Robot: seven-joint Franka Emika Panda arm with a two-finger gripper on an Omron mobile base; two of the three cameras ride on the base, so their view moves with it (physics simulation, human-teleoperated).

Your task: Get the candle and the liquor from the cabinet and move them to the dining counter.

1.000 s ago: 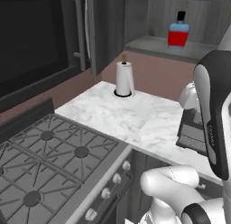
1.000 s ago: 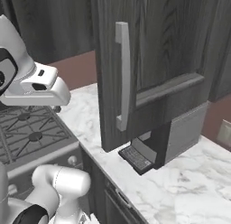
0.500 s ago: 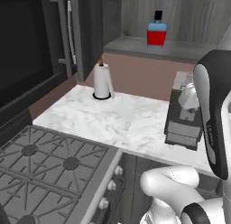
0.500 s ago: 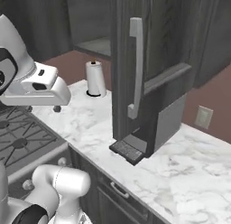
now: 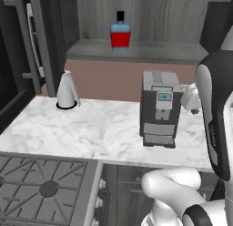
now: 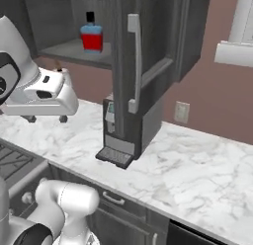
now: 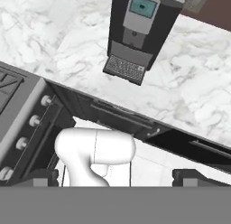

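Note:
The liquor [image 5: 120, 33] stands upright on the lower shelf of the open cabinet [image 5: 136, 51]; the right base view shows the liquor [image 6: 91, 35] left of the cabinet's open right door [image 6: 141, 66]. My gripper [image 6: 47, 119] hangs open and empty in front of the marble worktop, well below the shelf. In the left base view the gripper [image 5: 195, 109] sits just right of the coffee machine [image 5: 159, 109]. The hand view looks down at the coffee machine [image 7: 137, 33], with the fingertips [image 7: 43, 175] wide apart. The candle and the dining counter are out of view.
A paper towel roll [image 5: 67, 90] stands on the marble worktop [image 5: 91, 129] at the left, beside the left cabinet door [image 5: 34, 38]. A stove [image 5: 41, 188] lies at the lower left. The right door's bar handle [image 6: 134, 66] hangs in front of the coffee machine [image 6: 116, 135].
The whole picture has slid left in both base views, so the camera has moved right along the counter. The coffee machine now shows in full. The gripper stays open.

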